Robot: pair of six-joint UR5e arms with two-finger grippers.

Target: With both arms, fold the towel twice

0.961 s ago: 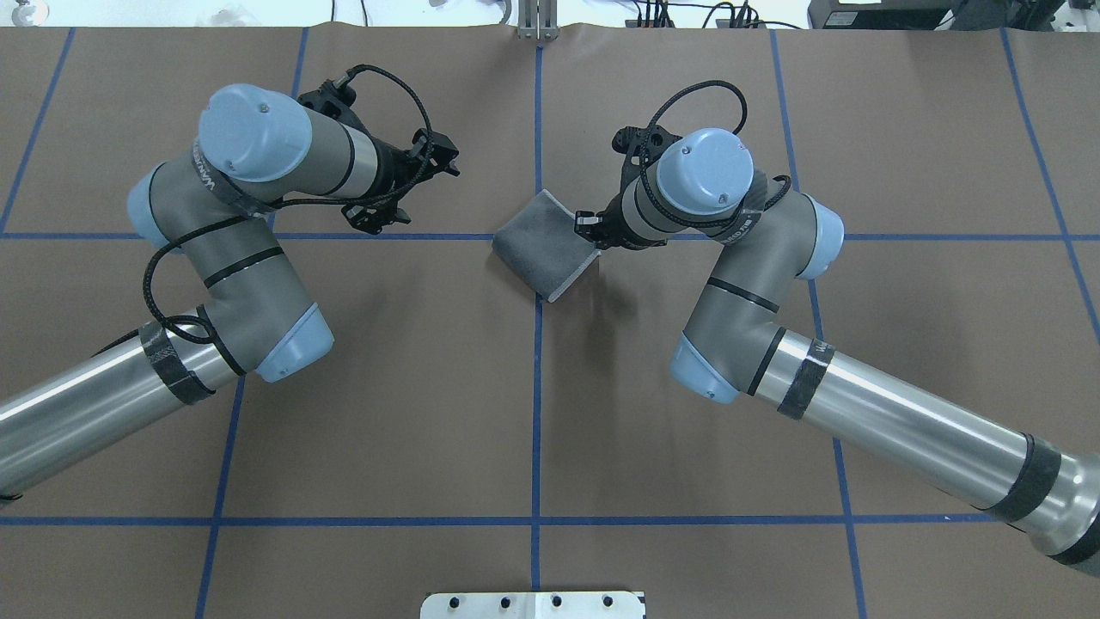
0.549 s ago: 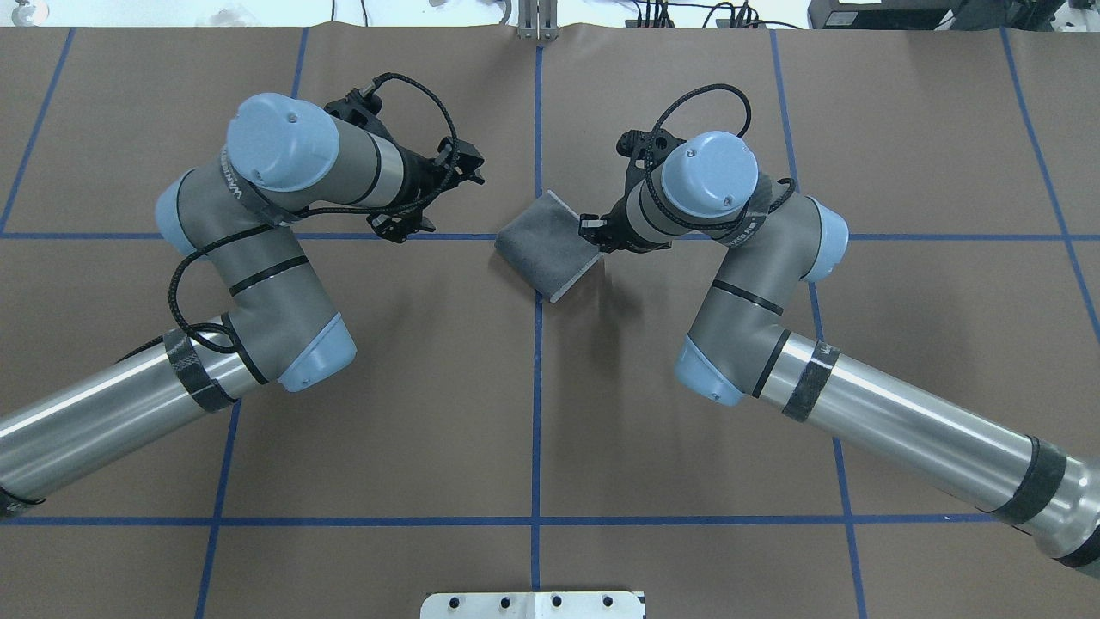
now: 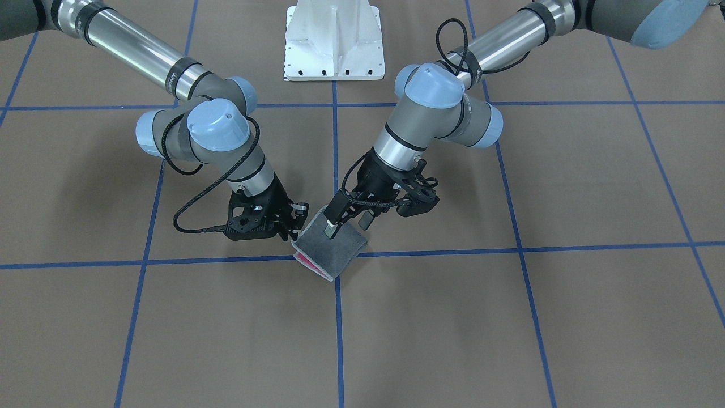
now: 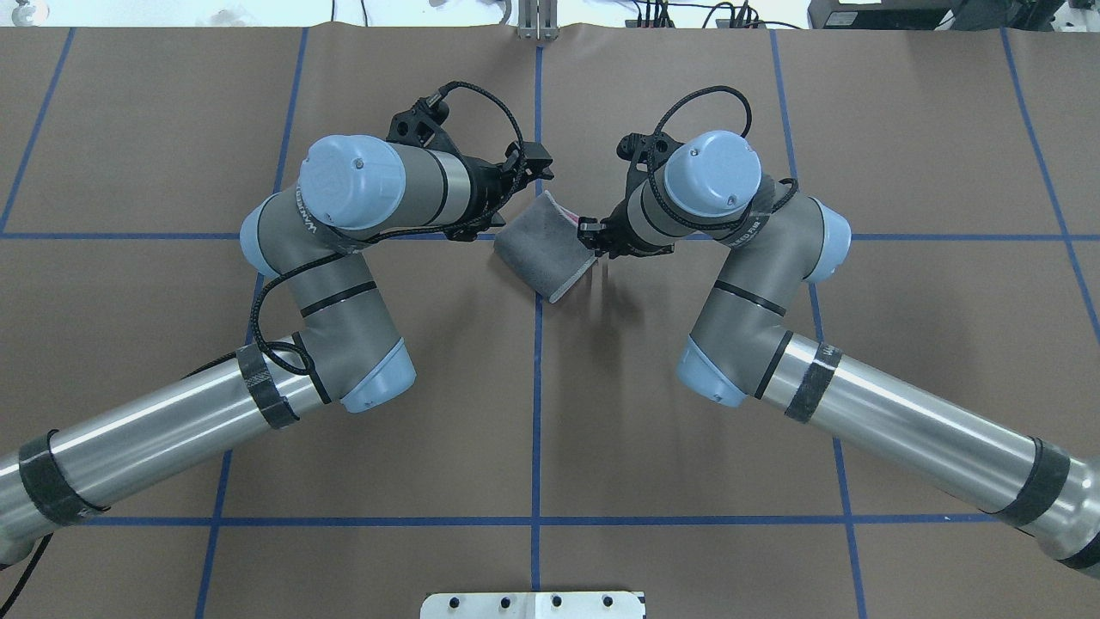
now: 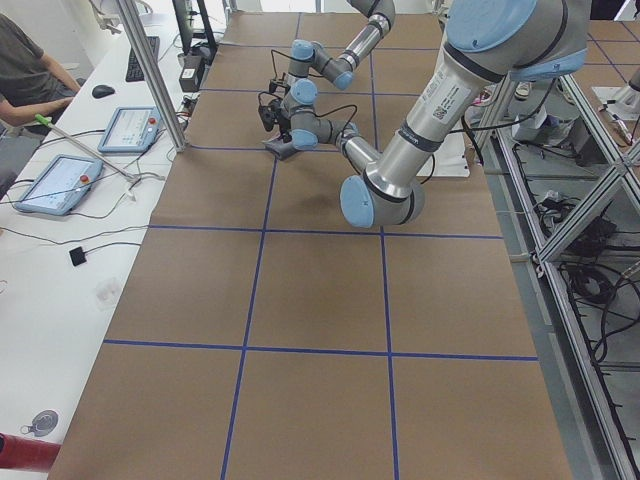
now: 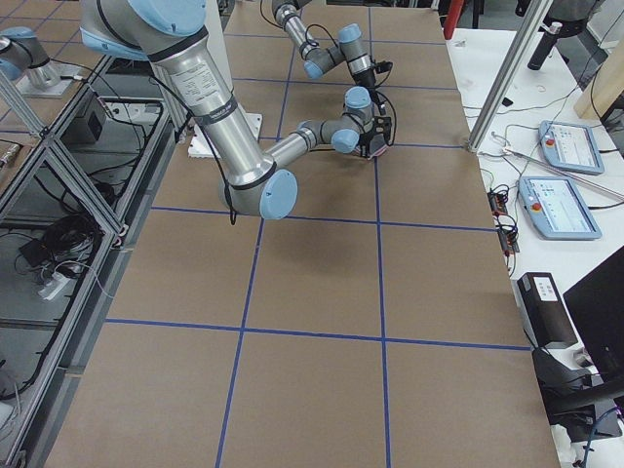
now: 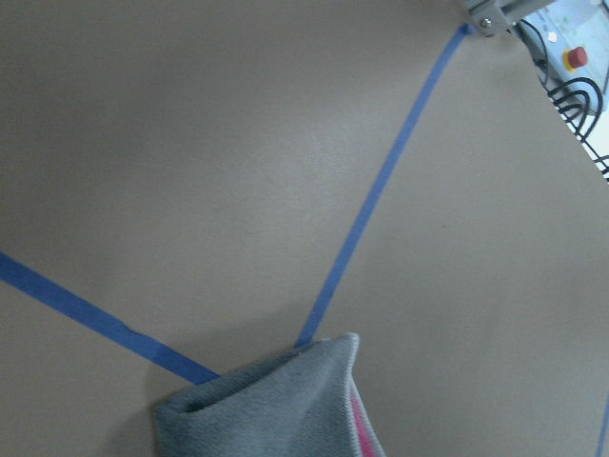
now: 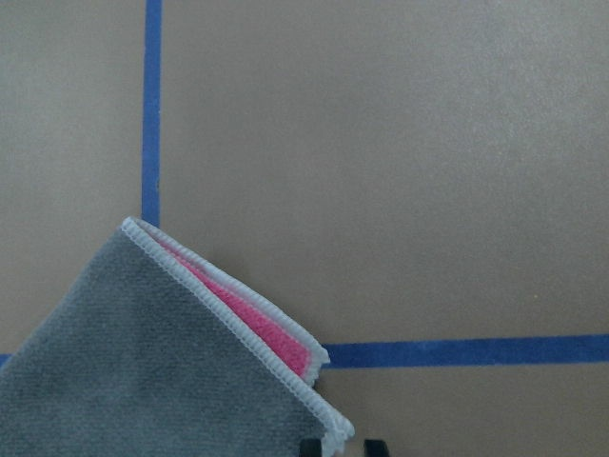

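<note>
Likely light, limp and grippy, the towel (image 3: 335,252) lies folded grey-side up on the desk's (image 3: 510,317) centre tape crossing, best pinched at its stitched corners; the left pincer (image 3: 346,225) hangs wide above it, the right pincer (image 3: 293,224) sits narrow at one corner, whether gripping I cannot tell.

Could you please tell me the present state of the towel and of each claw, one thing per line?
towel: folded, grey side out, pink showing between the layers at one edge, lying on the table.
left claw: open, fingers apart over the towel.
right claw: at the towel's edge; I cannot tell whether it is open or shut.
</note>
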